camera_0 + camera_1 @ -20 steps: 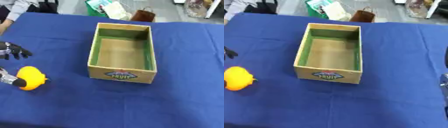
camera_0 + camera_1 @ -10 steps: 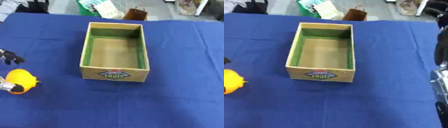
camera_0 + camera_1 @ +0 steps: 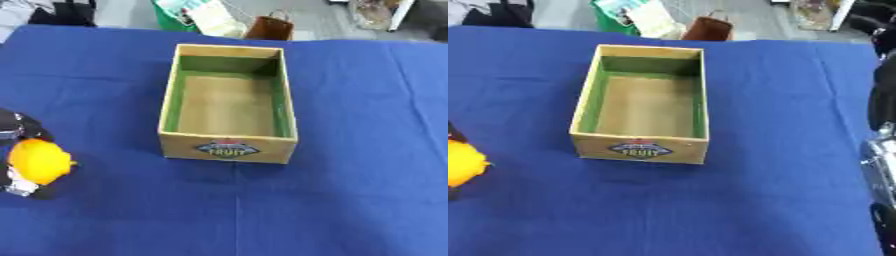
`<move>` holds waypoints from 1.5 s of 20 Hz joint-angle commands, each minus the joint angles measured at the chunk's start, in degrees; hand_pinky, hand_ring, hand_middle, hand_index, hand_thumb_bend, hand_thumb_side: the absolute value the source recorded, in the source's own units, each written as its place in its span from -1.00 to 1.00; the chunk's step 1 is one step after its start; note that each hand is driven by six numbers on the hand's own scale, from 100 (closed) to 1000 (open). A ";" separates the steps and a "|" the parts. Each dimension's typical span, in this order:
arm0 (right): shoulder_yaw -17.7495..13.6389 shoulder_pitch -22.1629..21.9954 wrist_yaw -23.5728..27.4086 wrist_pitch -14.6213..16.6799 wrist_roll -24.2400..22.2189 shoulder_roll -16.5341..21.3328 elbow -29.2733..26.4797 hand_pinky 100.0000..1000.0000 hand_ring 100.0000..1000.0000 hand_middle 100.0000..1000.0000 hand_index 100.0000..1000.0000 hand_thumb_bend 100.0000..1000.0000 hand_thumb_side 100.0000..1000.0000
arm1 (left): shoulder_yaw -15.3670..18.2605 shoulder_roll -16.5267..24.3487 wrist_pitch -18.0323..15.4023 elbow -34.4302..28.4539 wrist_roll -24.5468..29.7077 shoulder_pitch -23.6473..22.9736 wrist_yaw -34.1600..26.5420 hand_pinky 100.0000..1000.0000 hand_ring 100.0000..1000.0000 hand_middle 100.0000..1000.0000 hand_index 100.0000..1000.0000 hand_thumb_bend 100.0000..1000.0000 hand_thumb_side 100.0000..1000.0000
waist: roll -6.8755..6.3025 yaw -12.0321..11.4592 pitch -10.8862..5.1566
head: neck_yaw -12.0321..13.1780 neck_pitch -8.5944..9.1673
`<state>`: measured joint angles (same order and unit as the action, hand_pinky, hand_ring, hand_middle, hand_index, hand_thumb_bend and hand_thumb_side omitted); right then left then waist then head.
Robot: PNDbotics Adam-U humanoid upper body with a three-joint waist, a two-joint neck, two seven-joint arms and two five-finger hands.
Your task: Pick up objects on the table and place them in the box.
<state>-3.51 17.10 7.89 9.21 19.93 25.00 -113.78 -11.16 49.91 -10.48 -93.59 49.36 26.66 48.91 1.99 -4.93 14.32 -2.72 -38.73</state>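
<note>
Left robot hand [image 3: 19, 150] still gripping yellow object [image 3: 38, 161], box [image 3: 229, 145] unmoved

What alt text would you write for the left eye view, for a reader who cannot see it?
An open box with green inner walls sits empty on a blue tablecloth. At the left edge, the robot's left hand holds a yellow-orange object just above the cloth. Bags stand beyond the table.
</note>
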 commanded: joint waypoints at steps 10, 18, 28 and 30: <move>-0.19 0.39 0.12 -0.04 -0.26 0.81 -0.81 0.46 0.41 0.29 0.53 -1.00 1.00 | -0.27 1.29 -1.80 0.82 -1.07 0.66 9.62 0.08 0.37 0.41 0.69 -0.01 0.46 | -0.12 0.11 -0.65 | 0.45 0.50; -0.22 0.34 0.11 -0.05 -0.28 0.73 -0.81 0.46 0.41 0.29 0.53 -1.00 1.00 | -0.14 0.54 0.22 1.77 -4.95 0.79 9.93 -0.09 0.22 0.29 0.58 -1.00 -0.22 | -0.20 0.33 -0.48 | 0.29 0.53; -0.29 0.31 0.18 0.02 -0.23 0.74 -0.81 0.46 0.42 0.29 0.54 -1.00 1.00 | 0.99 0.40 2.94 -0.45 -10.71 1.47 7.66 -0.45 -0.11 0.00 0.36 -1.00 -0.43 | -0.20 0.28 -0.48 | -1.24 1.19; -0.32 0.27 0.20 0.03 -0.19 0.73 -0.81 0.46 0.42 0.29 0.54 -1.00 1.00 | 1.87 0.42 4.51 -1.69 -12.37 1.88 7.84 -0.55 -0.18 -0.10 0.26 -1.00 -0.41 | -0.18 0.23 -0.52 | -1.58 1.45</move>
<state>-3.49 17.08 7.89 9.14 19.78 24.97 -113.78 -10.76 48.86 -6.75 -93.75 38.09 27.45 56.89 1.95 -4.65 14.66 -3.91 -38.11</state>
